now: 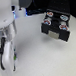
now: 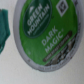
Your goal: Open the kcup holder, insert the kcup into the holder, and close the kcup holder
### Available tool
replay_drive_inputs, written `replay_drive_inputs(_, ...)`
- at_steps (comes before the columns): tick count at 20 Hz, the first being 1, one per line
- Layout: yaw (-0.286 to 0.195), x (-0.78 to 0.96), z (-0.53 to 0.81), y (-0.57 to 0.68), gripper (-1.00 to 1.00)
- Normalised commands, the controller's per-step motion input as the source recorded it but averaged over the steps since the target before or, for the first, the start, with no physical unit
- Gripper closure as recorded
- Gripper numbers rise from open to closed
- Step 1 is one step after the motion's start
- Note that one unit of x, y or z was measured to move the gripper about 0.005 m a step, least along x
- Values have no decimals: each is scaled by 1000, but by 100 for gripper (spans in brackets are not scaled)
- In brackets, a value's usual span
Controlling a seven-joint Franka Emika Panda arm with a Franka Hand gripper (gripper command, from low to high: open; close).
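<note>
The kcup [image 2: 46,34] is filling the wrist view, its green lid reading "Green Mountain" and "Dark Magic", held in the gripper above a pale surface with a teal object [image 2: 6,30] just beside it. In the exterior view, the black kcup holder [image 1: 56,28] is sitting at the right on the white table [image 1: 42,58], pods showing on top. The white arm [image 1: 6,36] is standing at the left, well apart from it; whether its gripper's jaws are apart or together I cannot tell.

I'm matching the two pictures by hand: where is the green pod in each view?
Exterior view: green pod is only a sliver beside the arm, lower left.
Wrist view: the pod fills most of the picture, label facing the camera.
Shared landmark: the white table under it.
</note>
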Motion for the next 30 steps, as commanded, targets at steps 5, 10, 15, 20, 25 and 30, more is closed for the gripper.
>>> replay_drive_inputs(5, -17, 15, 6, 7, 100)
replay_drive_inputs(10, -67, 87, 73, -41, 100)
replay_drive_inputs(15, -48, 74, 568, 176, 100)
replay_drive_inputs(20, -13, 51, 843, 351, 100)
replay_drive_inputs(25, 15, 50, 846, 489, 100)
replay_drive_inputs(30, 20, 59, 772, 582, 100)
